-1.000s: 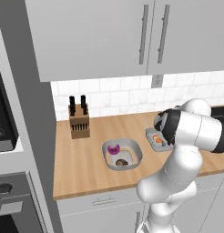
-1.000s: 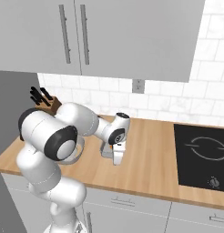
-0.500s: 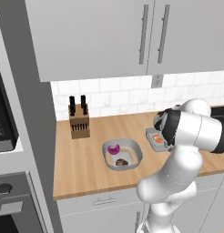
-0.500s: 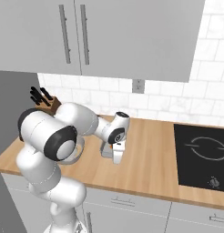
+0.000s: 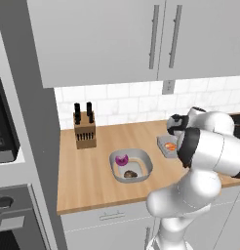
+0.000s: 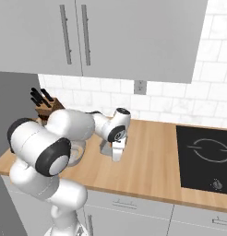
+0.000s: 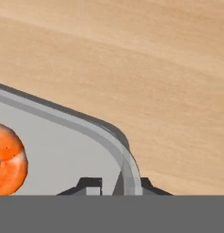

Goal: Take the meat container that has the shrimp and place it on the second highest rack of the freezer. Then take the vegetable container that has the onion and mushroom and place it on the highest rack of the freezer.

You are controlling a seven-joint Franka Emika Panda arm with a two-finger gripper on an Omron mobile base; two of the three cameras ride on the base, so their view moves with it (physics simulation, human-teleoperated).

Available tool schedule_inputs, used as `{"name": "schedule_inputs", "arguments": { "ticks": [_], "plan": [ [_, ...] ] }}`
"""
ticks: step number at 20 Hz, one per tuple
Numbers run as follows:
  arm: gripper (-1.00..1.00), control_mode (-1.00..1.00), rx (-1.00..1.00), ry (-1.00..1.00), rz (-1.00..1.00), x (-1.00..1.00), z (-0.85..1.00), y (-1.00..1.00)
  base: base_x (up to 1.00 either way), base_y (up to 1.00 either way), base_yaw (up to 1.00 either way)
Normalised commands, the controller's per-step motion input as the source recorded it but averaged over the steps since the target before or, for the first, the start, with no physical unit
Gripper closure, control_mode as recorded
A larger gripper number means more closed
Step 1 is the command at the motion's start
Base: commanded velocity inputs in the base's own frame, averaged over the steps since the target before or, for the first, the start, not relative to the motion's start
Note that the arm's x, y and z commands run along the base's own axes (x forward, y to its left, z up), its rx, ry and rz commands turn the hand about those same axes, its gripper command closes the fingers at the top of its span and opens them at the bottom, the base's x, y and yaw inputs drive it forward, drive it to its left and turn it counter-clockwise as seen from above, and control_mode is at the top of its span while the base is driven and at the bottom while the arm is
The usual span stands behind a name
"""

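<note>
The hand (image 7: 114,185) is down at the meat container (image 7: 63,150), and its two dark fingertips pinch one on each side of the tray's thin grey rim near a rounded corner. So it is clamped on the wall of the tray, with the shrimp (image 7: 8,159) sitting inside, off to one side of the grip.

From the left base view, the meat container (image 5: 167,145) is held off the wooden counter (image 5: 92,171) just beside the robot's forearm, and the vegetable container (image 5: 131,165) lies a little apart from it, nearer the knife block (image 5: 85,133), with the purple onion (image 5: 122,159) and the brown mushroom (image 5: 130,174) inside. In the right base view the hand (image 6: 116,154) points straight down at the counter, and the tray under it is mostly hidden by the wrist, so how deep the bite goes is hard to judge.

The risk lies in that grip. It catches only a corner of the rim, well off the tray's centre, so on the lift the far end may sag, the tray may swivel between the fingers, and the shrimp could slide toward the low side or tip out. A thin smooth wall may also slip free if the arm swings quickly toward the freezer.
</note>
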Motion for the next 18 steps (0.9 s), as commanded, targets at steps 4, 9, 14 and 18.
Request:
{"name": "schedule_inputs", "arguments": {
  "ticks": [4, 9, 14, 18],
  "plan": [
    [1.0, -1.0, 0.0, -0.24, -0.05, -0.4, 0.44, 0.49, 0.0, 0.0, 0.0],
    [1.0, -1.0, 0.0, -0.27, -0.01, -0.37, 0.52, 0.64, 0.0, 0.0, 0.0],
    [1.0, -1.0, 0.0, -0.18, 0.0, -0.62, 0.97, 0.5, 0.0, 0.0, 0.0],
    [1.0, -1.0, -0.07, -0.02, 0.0, -0.92, 0.73, 0.55, 0.0, 0.0, 0.0]
  ]
}}
